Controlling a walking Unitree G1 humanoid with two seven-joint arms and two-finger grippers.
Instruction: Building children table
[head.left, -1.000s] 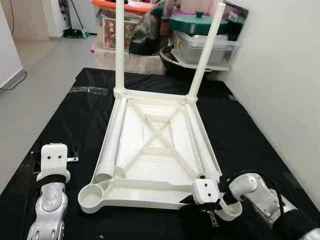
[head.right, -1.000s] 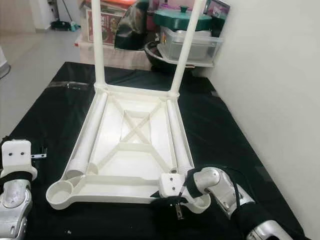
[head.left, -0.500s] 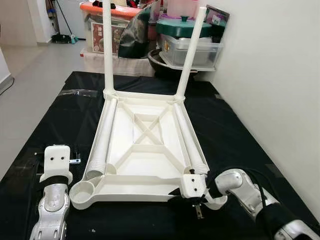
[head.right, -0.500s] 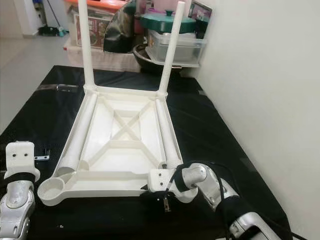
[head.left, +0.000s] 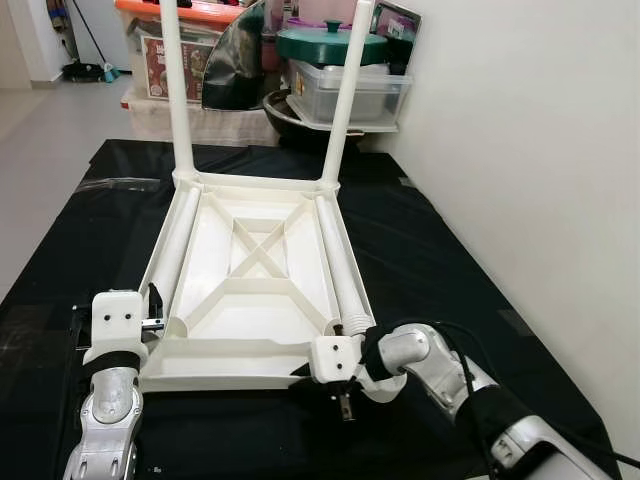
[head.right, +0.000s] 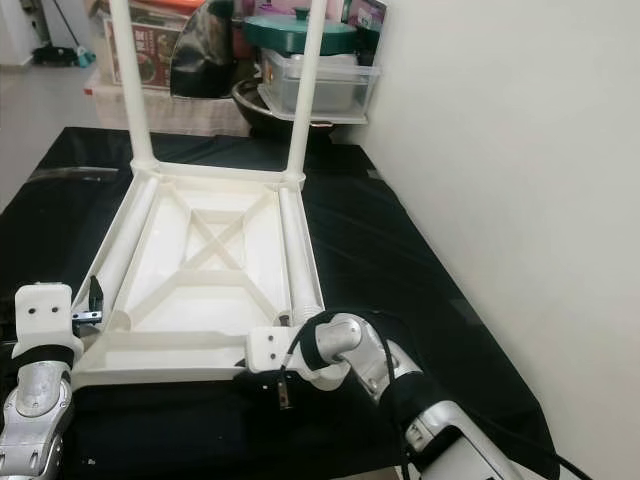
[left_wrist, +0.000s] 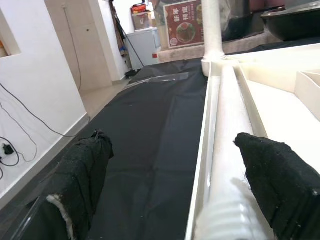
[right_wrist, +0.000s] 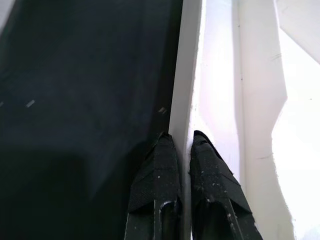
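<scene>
White plastic, upside down on the black cloth (head.left: 440, 250): the table top (head.left: 255, 270) lies with two legs (head.left: 342, 95) already standing at its far corners and two more lying loose inside along its sides. Right gripper (right_wrist: 181, 150) pinches the near rim, fingers closed thin on the edge, to shift it left. Left gripper (left_wrist: 170, 165) is spread wide at the near left corner, straddling the loose leg (left_wrist: 227, 135), holding nothing yet.
</scene>
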